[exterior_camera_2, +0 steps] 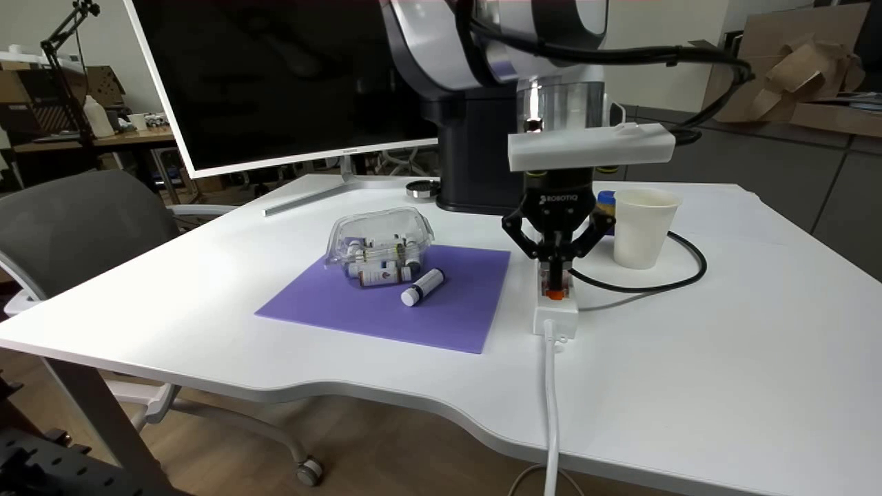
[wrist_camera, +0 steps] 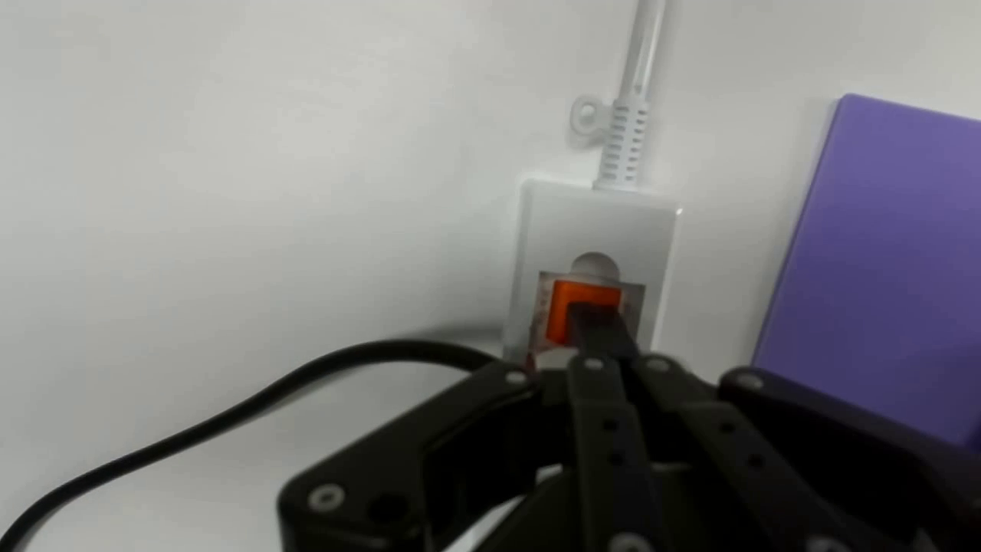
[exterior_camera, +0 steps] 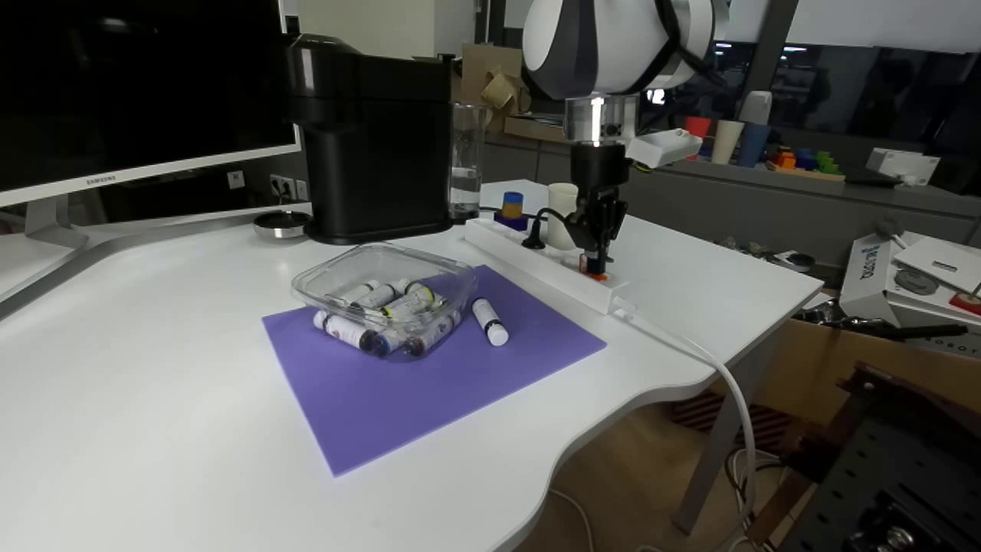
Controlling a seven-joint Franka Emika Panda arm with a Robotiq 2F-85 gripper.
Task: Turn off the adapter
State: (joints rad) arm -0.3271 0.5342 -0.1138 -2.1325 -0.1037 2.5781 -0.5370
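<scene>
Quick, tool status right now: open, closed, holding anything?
Tool: closed, nothing held, tip down at the orange switch.

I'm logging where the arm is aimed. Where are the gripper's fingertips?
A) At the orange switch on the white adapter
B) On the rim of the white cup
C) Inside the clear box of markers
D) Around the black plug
A: in the wrist view the shut gripper has its tips at the orange switch on the white adapter, hiding part of that switch.
</scene>
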